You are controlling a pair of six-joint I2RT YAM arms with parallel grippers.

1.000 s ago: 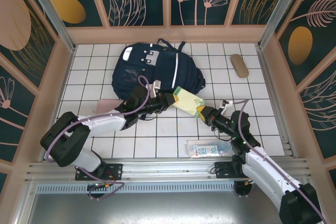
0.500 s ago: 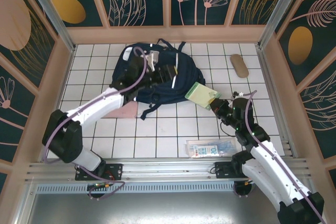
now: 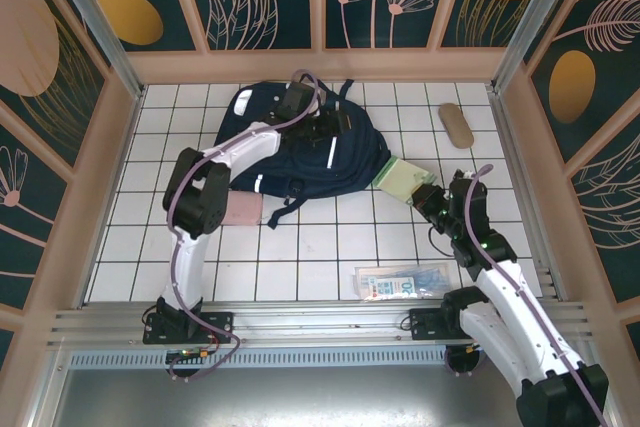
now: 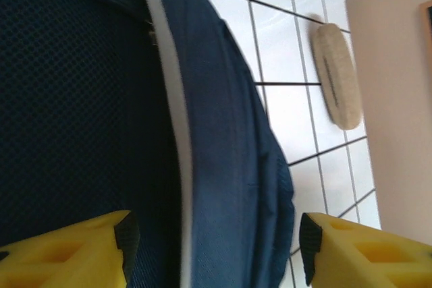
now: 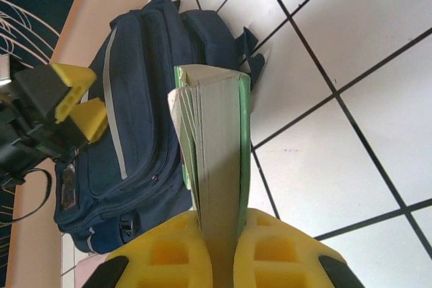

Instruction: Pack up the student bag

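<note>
Taking the overhead view as a clock face with 12 at the far wall, a clear plastic packet of papers (image 3: pixel 403 281) lies flat on the white tiled worktop (image 3: pixel 320 247) nearest the arm bases, at about 5 o'clock. Just beyond it the right tool (image 3: pixel 428 199) is clenched on the near end of a thick green-covered book (image 3: pixel 402 179); its wrist view shows the book on edge between the yellow fingers (image 5: pixel 283 251), page edges facing the camera. The book's long axis runs from that tool toward 10 o'clock, and its free end sits just beside the right-hand flank of the large navy-blue fabric student bag (image 3: pixel 355 152); whether they touch I cannot tell. So the bag lies at 10 o'clock from the loaded tool. It rests flat in the far middle of the worktop, long axis roughly 10 to 4 o'clock, grey-white patches toward the 10 o'clock end and dark straps trailing at 12 and 7; whether an open mouth faces the book is unclear. The left tool (image 3: pixel 326 127), the nearer one, hangs right over the bag's middle, jaws spread and holding nothing, a white stripe below them. Farther off at 2 o'clock a small tan oval case (image 3: pixel 456 125) lies well apart
</note>
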